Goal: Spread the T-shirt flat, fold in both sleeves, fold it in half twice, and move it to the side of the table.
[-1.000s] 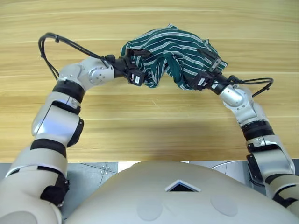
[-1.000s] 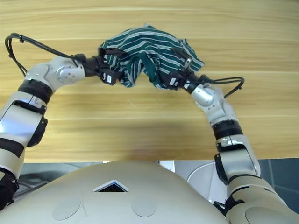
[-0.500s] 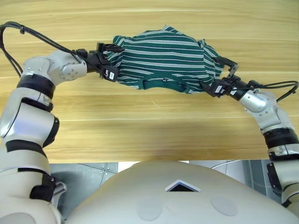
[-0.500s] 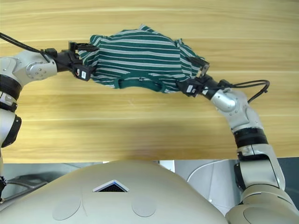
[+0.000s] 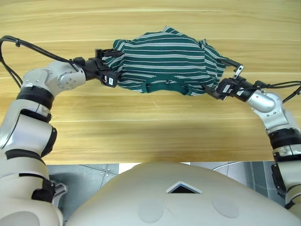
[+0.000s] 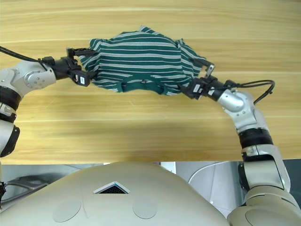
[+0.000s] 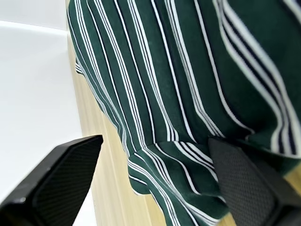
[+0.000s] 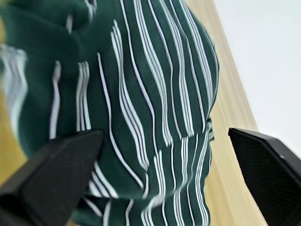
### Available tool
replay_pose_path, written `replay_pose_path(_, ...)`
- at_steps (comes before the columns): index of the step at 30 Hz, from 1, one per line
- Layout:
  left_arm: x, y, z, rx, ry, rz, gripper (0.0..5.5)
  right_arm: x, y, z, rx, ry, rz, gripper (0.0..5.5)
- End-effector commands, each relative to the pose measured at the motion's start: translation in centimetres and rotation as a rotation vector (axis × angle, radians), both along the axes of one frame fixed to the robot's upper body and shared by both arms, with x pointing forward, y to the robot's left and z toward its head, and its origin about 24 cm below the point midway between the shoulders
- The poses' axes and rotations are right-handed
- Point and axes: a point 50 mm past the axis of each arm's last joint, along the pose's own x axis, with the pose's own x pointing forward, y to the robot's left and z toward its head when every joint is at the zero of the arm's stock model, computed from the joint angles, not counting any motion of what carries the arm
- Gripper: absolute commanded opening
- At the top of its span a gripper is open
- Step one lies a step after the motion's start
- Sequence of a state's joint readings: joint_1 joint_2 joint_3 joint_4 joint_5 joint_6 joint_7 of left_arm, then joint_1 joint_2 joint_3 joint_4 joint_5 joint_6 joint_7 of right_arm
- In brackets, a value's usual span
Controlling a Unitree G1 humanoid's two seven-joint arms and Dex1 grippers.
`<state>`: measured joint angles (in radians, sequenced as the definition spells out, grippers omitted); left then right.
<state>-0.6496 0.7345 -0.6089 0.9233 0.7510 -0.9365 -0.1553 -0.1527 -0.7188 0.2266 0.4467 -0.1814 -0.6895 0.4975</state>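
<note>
Striped T-shirt bunched on the wooden bench between two pincers.

Lay as a rumpled, rounded mound toward the far middle of the bench, not flat, with a rumpled sleeve visible at each side by the pincers. Showed dark green cloth crossed by thin white stripes in small groups, running mostly side to side, with the plain green neckband along the near edge. Was flanked by the left pincer at its left edge and the right pincer at its right edge. Stood wide in both cases: black fingers far apart in the left wrist view, fingers likewise in the right, striped cloth lying across each gap and draped over one left finger.
</note>
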Motion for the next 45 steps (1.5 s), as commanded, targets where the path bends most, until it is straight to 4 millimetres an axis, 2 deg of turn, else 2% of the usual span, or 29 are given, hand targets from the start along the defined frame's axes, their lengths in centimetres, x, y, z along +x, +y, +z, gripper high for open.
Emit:
replay_pose_path(1,-0.4,0.4,0.2,-0.046,-0.011,0.006,4.13,-0.2,0.4,1.0,0.068,-0.009,0.023,4.9)
replay_pose_path(8,0.3,1.9,2.5,-0.037,-0.127,0.046,4.13,-1.1,0.4,1.6,0.096,0.013,0.06,4.9)
replay_pose_path(12,0.4,3.0,4.8,-0.08,-0.215,0.067,4.13,-2.1,0.1,0.9,0.066,0.058,0.085,4.9)
replay_pose_path(14,-0.3,2.7,5.4,-0.158,-0.199,0.043,4.13,-2.7,0.1,0.3,0.036,0.096,0.112,4.9)
replay_pose_path(18,-3.4,0.0,3.7,-0.314,0.0,-0.096,4.13,-4.1,0.0,-0.8,-0.042,0.196,0.178,4.9)
replay_pose_path(21,-5.4,-1.4,1.8,-0.332,0.163,-0.15,4.13,-4.6,0.0,-1.8,-0.115,0.246,0.203,4.9)
replay_pose_path(24,-6.2,-2.1,0.3,-0.311,0.264,-0.157,4.13,-4.7,0.1,-2.2,-0.152,0.261,0.214,4.9)
replay_pose_path(30,-5.6,-1.5,-1.3,-0.17,0.33,-0.119,4.13,-3.7,0.1,-2.6,-0.211,0.236,0.159,4.9)
replay_pose_path(36,-4.8,-0.5,-2.3,-0.011,0.297,-0.081,4.13,-3.0,-0.1,-3.2,-0.295,0.218,0.11,4.9)
replay_pose_path(44,-4.9,-0.9,-2.6,0.001,0.288,-0.11,4.13,-3.1,-0.1,-3.6,-0.342,0.223,0.101,4.9)
replay_pose_path(45,-4.9,-1.0,-2.7,0.001,0.29,-0.112,3.95,-3.1,-0.2,-3.7,-0.345,0.225,0.101,4.9)
